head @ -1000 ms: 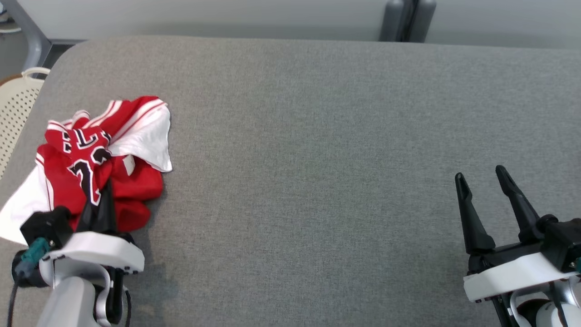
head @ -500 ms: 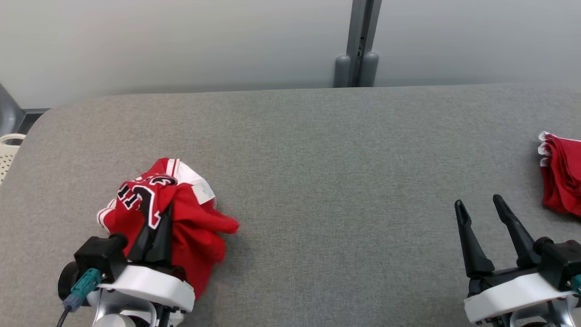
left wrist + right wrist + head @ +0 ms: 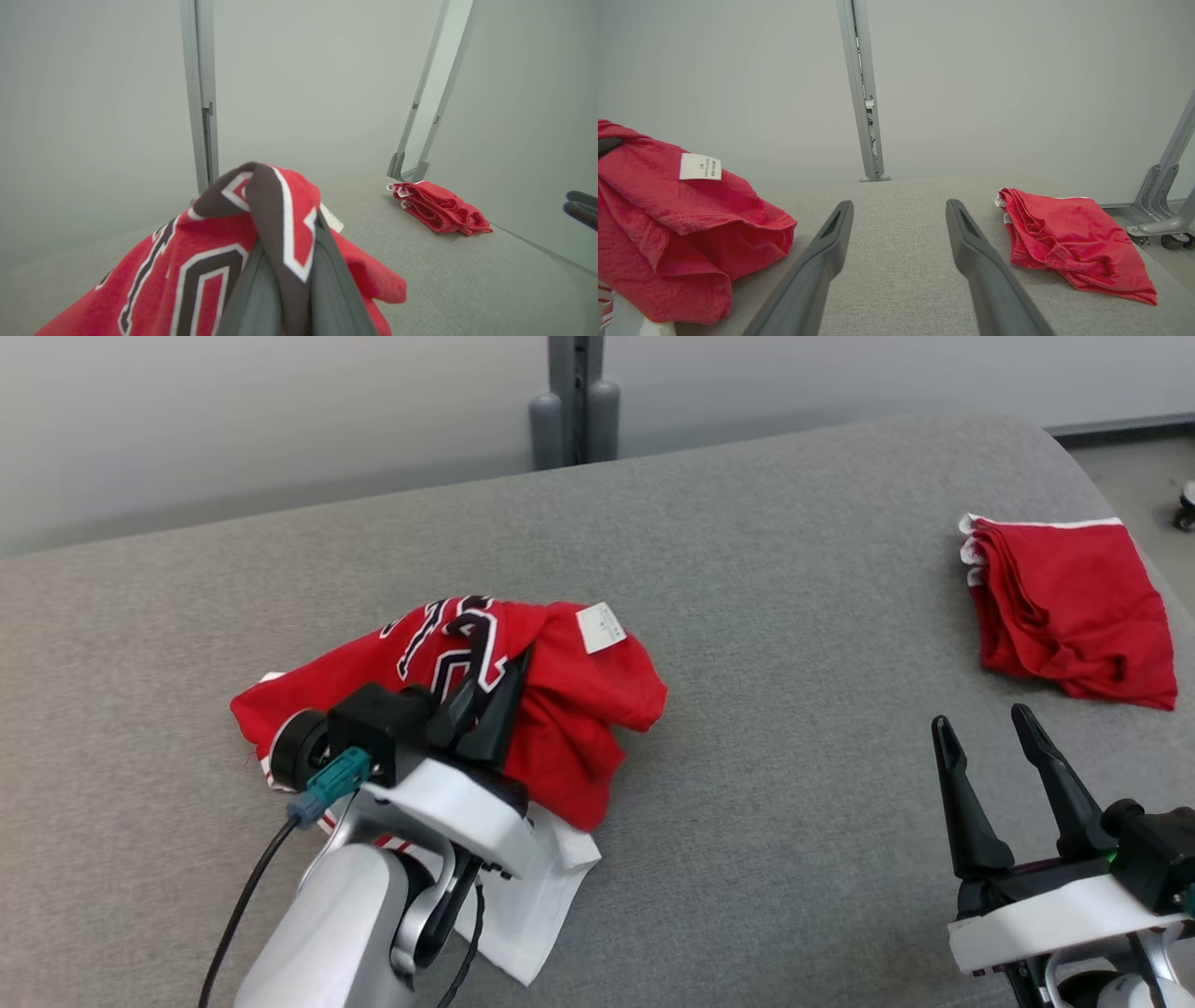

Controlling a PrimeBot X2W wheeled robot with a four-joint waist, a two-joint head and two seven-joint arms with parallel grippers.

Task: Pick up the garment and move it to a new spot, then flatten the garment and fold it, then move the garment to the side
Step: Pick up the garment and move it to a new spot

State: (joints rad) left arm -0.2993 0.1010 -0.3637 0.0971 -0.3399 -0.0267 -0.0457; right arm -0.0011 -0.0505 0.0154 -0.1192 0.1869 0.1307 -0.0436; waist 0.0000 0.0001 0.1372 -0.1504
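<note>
Toward the left of the grey woven-fabric padded surface (image 3: 794,784) lies the task's item, a crumpled red knit jersey with white-edged black lettering (image 3: 569,709), heaped rather than flat. My left pincer (image 3: 512,670) is clamped narrow on a raised fold of it, the two dark fingers (image 3: 254,298) pressed together with cloth between them; from the left wrist a black-and-white lettered band drapes over the fingertips and hides them. My pale left forearm (image 3: 327,933) covers part of the jersey's near side in the head view. My right pincer (image 3: 982,721) stands wide apart, holding nothing, hovering over the surface well right of the jersey. Beyond it, near the surface's rounded far right corner, sits a folded red garment with white trim (image 3: 1074,607), well apart from the jersey. A grey metal post (image 3: 574,392) rises against the pale wall (image 3: 233,420) behind the surface; grey frame legs on a castor (image 3: 1157,205) stand past the right edge. Materials: the surface is a fine, matte weave with rounded edges; the jersey is soft, creased in thick folds, with a white rectangular label (image 3: 600,626) turned outward on top and a smooth white panel (image 3: 541,905) spread flat on the near side. Pincer fingers are long, tapered and dark.
</note>
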